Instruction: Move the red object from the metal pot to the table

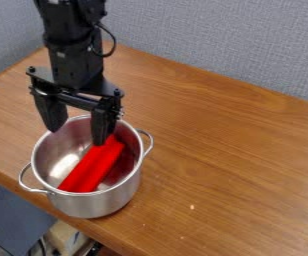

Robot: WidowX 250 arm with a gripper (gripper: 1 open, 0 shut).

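Now, from the only camera view, I see my gripper [74, 120] pointing straight down above the metal pot [85, 172], slightly left of the centre of its opening. The jaws stand wide apart and nothing is between them; their dark fingers [102, 125] hang near the level of the rim. The red object [94, 168] lies inside the pot, leaning diagonally, with its upper end toward the right wall and its lower end on the bottom. I cannot tell if the left finger touches the rim. The pot stands on the brown desk [230, 140], close to the near edge, and one small handle points toward the front left.
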